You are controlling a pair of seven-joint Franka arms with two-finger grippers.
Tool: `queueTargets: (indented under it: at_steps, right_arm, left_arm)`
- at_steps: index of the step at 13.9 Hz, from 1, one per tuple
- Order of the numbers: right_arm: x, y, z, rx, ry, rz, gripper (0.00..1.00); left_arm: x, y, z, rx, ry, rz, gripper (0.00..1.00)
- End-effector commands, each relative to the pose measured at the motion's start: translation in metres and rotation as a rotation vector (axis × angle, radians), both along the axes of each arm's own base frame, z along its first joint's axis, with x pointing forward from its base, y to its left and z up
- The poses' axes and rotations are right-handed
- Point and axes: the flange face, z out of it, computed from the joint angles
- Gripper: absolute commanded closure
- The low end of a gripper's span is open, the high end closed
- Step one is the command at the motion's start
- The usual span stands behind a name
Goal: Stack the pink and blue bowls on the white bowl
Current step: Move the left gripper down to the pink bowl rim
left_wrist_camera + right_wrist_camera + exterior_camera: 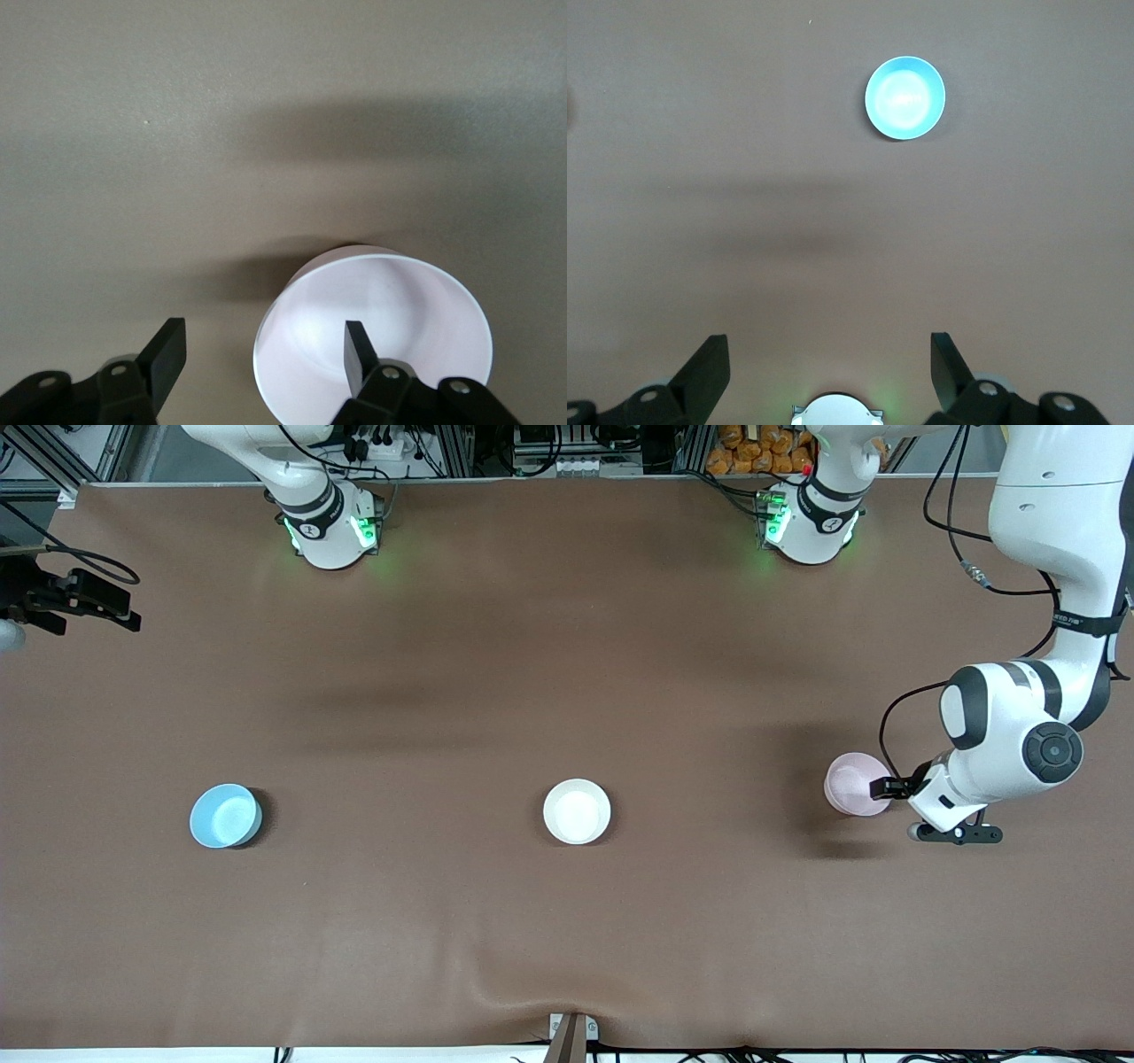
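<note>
The pale pink bowl [852,781] stands at the left arm's end of the table; it also shows in the left wrist view [399,310]. My left gripper [893,797] [263,354] is open and straddles its rim, one finger [358,352] over the inside and the other outside. The white bowl [577,811] stands mid-table. The sky blue bowl [226,816] stands at the right arm's end; it also shows in the right wrist view [904,97]. My right gripper [128,607] [830,354] is open and empty, high over the table's right-arm end.
Both arm bases [330,531] [808,522] stand along the table's edge farthest from the front camera. The right arm's base also shows in the right wrist view [833,412]. The brown table cover [567,921] has a small wrinkle at the near edge.
</note>
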Motion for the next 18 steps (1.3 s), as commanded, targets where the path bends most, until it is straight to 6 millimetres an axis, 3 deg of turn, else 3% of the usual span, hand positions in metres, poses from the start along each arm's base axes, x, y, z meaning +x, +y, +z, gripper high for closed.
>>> queueTargets:
  at_steps: [1, 2, 4, 13, 18]
  right_arm:
    - [0.001, 0.001, -0.002, -0.015, 0.01, 0.01, 0.0]
    - [0.002, 0.001, -0.001, -0.015, 0.006, 0.01, 0.0]
    - [0.002, 0.001, -0.001, -0.015, 0.007, 0.01, 0.0]
    - [0.007, 0.007, 0.004, -0.008, -0.035, 0.02, 0.0]
    - [0.018, 0.004, 0.006, -0.015, -0.097, 0.016, 0.0]
  left_arm:
    - [-0.003, 0.008, -0.007, -0.004, -0.007, -0.038, 0.23]
    - [-0.004, 0.012, -0.009, -0.006, -0.002, -0.038, 0.25]
    - [-0.007, 0.012, -0.012, -0.008, 0.005, -0.037, 0.42]
    - [-0.007, 0.0, -0.014, -0.032, 0.006, -0.039, 0.58]
    - [-0.008, 0.007, -0.012, -0.032, 0.003, -0.029, 0.74]
